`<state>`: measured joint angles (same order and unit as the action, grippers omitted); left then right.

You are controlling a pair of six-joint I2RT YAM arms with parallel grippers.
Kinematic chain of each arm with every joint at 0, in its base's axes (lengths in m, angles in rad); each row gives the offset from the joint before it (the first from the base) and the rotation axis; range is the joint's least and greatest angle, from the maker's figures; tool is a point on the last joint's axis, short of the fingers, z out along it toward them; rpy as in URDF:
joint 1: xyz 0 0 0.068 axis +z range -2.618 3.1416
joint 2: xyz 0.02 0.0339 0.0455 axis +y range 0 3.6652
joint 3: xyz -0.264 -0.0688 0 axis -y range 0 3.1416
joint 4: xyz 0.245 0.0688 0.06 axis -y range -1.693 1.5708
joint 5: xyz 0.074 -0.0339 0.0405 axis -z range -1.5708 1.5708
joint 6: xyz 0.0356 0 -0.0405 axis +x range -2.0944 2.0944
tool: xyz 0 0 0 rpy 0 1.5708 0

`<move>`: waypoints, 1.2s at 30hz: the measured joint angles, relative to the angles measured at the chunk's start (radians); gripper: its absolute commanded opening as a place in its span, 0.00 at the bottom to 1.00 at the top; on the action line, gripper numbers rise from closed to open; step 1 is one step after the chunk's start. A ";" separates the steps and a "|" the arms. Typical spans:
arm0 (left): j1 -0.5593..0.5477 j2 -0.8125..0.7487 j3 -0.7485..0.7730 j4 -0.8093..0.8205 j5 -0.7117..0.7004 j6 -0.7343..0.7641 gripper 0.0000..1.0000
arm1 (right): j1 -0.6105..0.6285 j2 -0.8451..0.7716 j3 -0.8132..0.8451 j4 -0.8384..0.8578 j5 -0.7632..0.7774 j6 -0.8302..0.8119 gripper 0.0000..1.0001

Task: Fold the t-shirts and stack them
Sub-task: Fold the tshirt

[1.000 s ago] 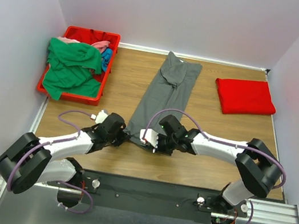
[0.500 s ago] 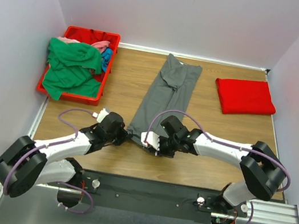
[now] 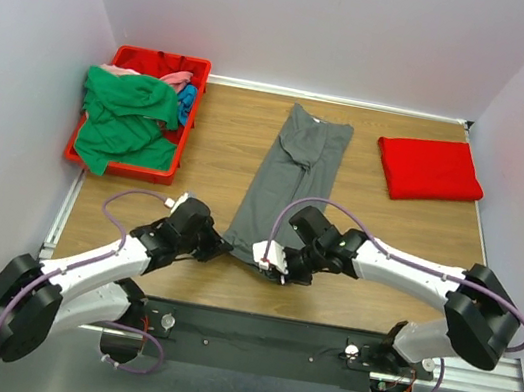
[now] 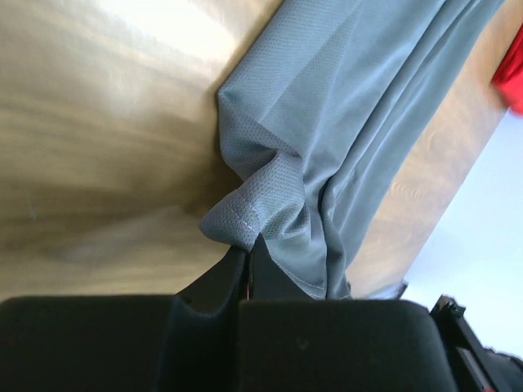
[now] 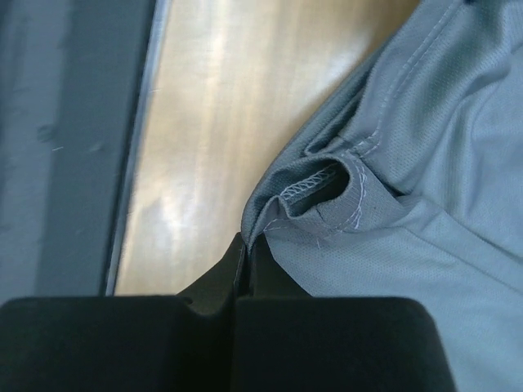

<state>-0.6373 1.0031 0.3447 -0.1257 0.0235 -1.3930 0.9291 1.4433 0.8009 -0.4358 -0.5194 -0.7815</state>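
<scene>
A dark grey t-shirt (image 3: 291, 176) lies folded into a long strip down the middle of the table, also filling the left wrist view (image 4: 343, 122) and the right wrist view (image 5: 433, 204). My left gripper (image 3: 220, 245) is shut on the strip's near left corner, the hem pinched between its jaws (image 4: 248, 245). At the near right corner my right gripper (image 3: 265, 263) is shut on the stitched hem (image 5: 249, 241). A bright red t-shirt (image 3: 429, 169) lies folded at the back right. Green (image 3: 128, 122), pink (image 3: 174, 77) and blue (image 3: 188, 100) t-shirts are heaped in the bin.
A red plastic bin (image 3: 162, 174) stands at the back left against the wall. White walls close the table on three sides. The metal rail (image 3: 475, 371) with the arm bases runs along the near edge.
Both grippers have drawn the grey t-shirt's near end toward the table's front edge, and the strip has slid and stretched a little with them. The grips have not changed.
</scene>
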 measured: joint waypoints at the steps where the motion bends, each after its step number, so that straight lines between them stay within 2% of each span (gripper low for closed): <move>1: 0.000 -0.018 0.000 -0.021 0.016 0.006 0.00 | 0.009 -0.009 0.001 -0.019 -0.006 -0.009 0.00; 8: -0.013 -0.121 0.073 -0.203 0.078 0.042 0.00 | 0.067 -0.038 0.042 -0.143 -0.045 -0.048 0.00; 13: -0.013 -0.139 0.153 -0.261 0.079 0.065 0.00 | 0.064 -0.056 0.084 -0.195 -0.037 -0.055 0.00; 18: -0.013 -0.113 0.162 -0.251 0.077 0.072 0.00 | -0.016 -0.091 0.105 -0.229 -0.022 -0.058 0.00; 23: -0.005 -0.011 0.217 -0.202 0.063 0.106 0.00 | -0.135 -0.118 0.143 -0.244 0.020 -0.061 0.00; 28: 0.050 0.149 0.359 -0.113 0.059 0.190 0.00 | -0.240 -0.105 0.184 -0.239 0.041 -0.084 0.00; 36: 0.132 0.475 0.577 0.028 0.105 0.328 0.00 | -0.426 0.033 0.309 -0.208 0.033 -0.122 0.00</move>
<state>-0.5049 1.4784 0.9215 -0.0975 0.1284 -1.0653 0.5034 1.4761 1.1095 -0.6437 -0.4866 -0.9035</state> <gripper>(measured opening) 0.009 0.012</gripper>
